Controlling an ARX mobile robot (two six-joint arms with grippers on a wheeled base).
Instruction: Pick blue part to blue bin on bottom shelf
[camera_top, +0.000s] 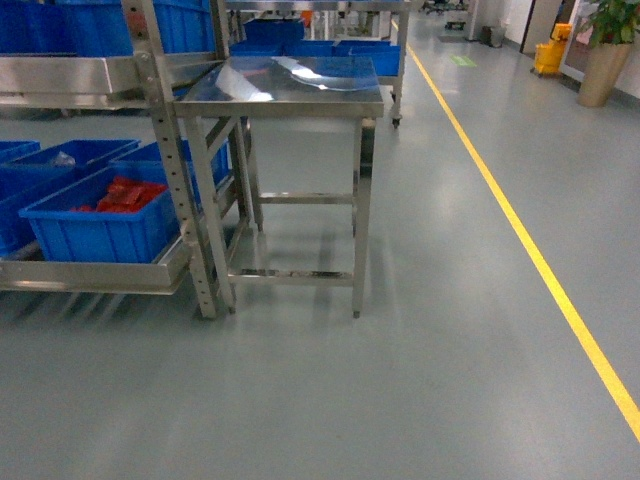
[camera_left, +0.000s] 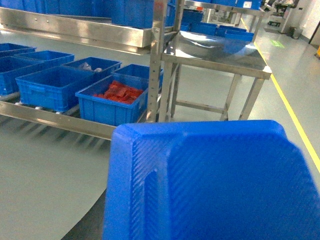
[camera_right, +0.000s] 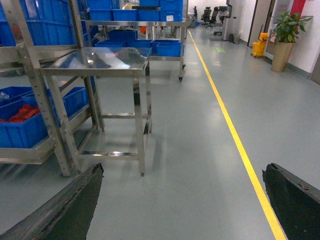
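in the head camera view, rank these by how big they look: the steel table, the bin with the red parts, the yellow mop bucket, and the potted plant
1. Steel table, largest.
2. Bin with red parts.
3. Potted plant.
4. Yellow mop bucket, smallest.

The plant and bucket stand far down the aisle, so their true sizes are unsure.

A grey floor (camera_top: 400, 380) is crossed by a yellow line (camera_top: 520, 230). A steel table (camera_top: 290, 85) is placed centrally; a potted plant (camera_top: 608, 45) and possibly a mop bucket (camera_top: 548, 52) are seen beyond.
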